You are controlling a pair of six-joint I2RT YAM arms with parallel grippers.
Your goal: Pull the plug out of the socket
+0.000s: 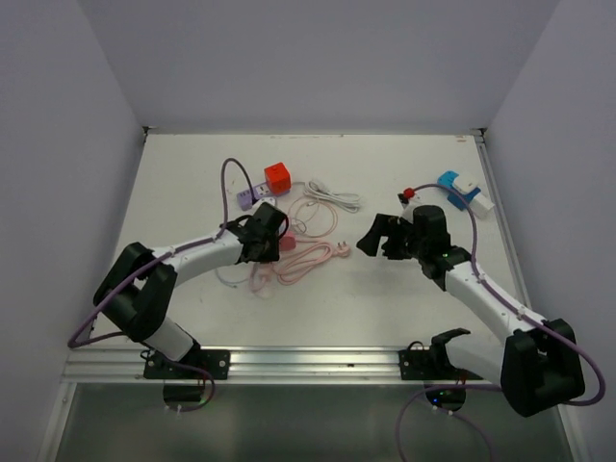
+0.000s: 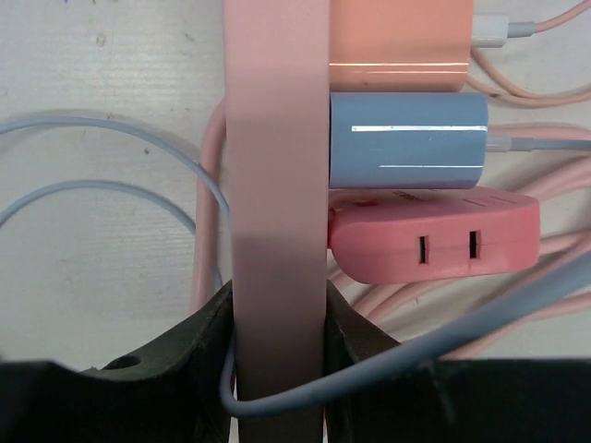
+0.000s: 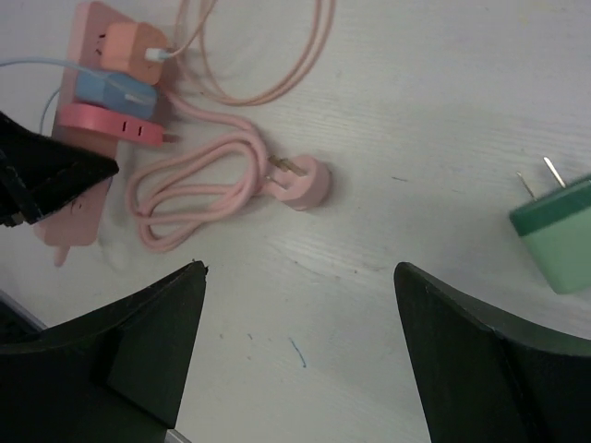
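Your left gripper (image 2: 279, 312) is pinching the near end of the pink power strip (image 2: 277, 185), one black finger pressed on each side of it. In the left wrist view the strip's long axis runs straight up the frame from between the fingers.

Three plugs sit in the strip and jut to the right, square to that axis. The orange plug (image 2: 397, 41) is at the top, the blue plug (image 2: 406, 138) is in the middle, and the flat pink plug (image 2: 434, 240) with two slots in its back is lowest, nearest the left gripper. All three look fully seated. The task does not tell you which one is meant.

Your right gripper (image 3: 300, 269) is spread wide and empty, over bare counter (image 3: 416, 111). In the right wrist view the strip and its plugs lie at the upper left, well apart from those fingers. It is the free arm, so it looks to be the one to take the plug.

Judge the pull to run away from the strip's face, across its length, while the left holds it down. Mind the loose pink plug (image 3: 305, 180) and its coiled cord lying between, and the green adapter (image 3: 559, 242) at far right.
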